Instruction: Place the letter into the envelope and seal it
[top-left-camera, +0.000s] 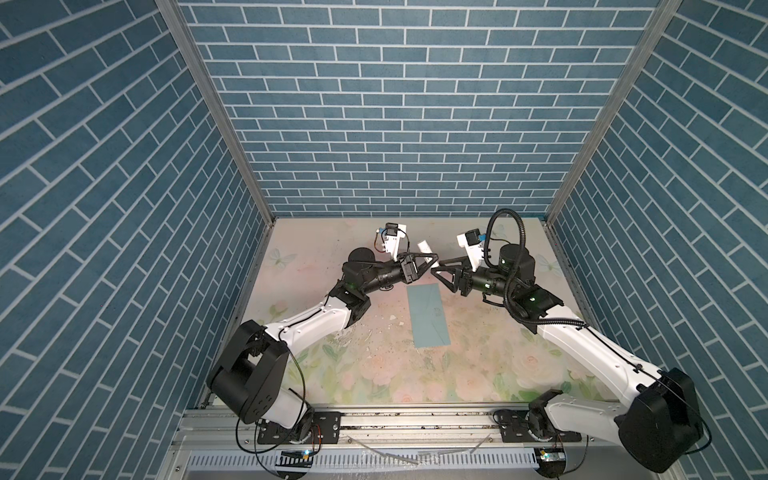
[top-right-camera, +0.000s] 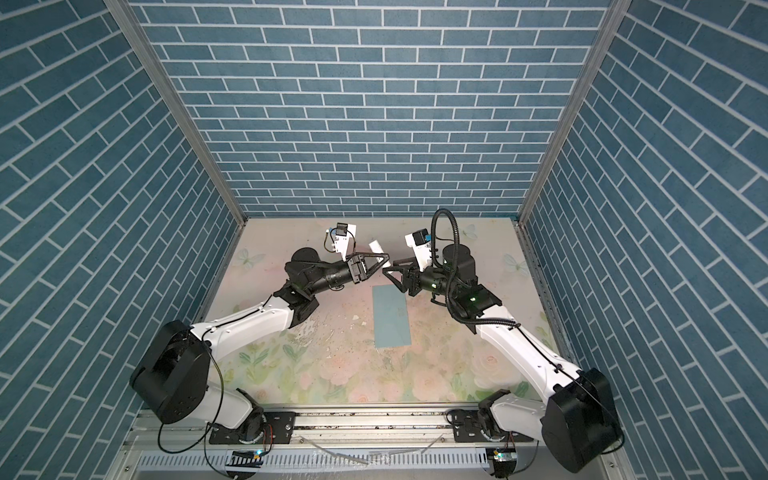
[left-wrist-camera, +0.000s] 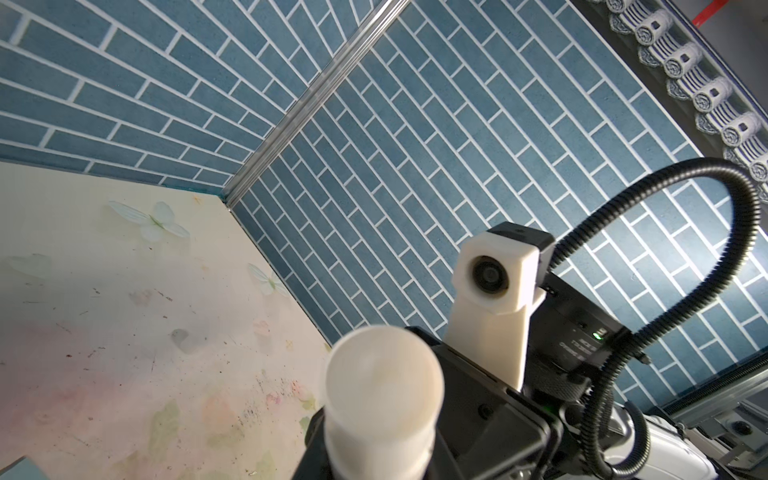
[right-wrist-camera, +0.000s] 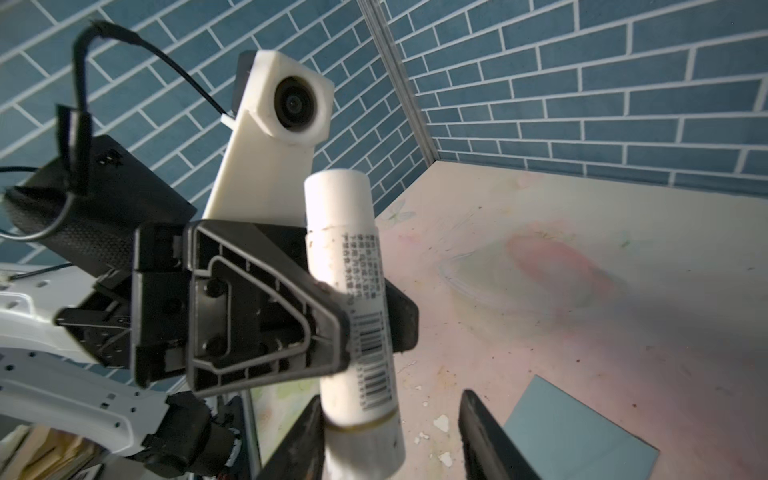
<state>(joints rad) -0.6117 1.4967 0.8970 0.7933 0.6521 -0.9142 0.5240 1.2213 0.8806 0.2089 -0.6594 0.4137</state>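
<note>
The teal envelope (top-left-camera: 428, 316) (top-right-camera: 390, 316) lies flat on the floral table in both top views; part of it shows in the right wrist view (right-wrist-camera: 582, 432). The letter does not show in any view. Above the envelope's far end my left gripper (top-left-camera: 433, 260) is shut on a white glue stick (top-left-camera: 426, 246) (left-wrist-camera: 382, 399) (right-wrist-camera: 353, 257). My right gripper (top-left-camera: 438, 268) (right-wrist-camera: 390, 397) faces it tip to tip and is open. The stick's lower end sits between the right fingers (right-wrist-camera: 486, 436), against one of them and clear of the other.
Small white scraps (top-left-camera: 399, 322) and dark specks lie on the table (top-left-camera: 457, 374) left of the envelope. Blue brick-pattern walls (top-left-camera: 395, 124) close in the back and both sides. The two wrists are close together above the table's far middle.
</note>
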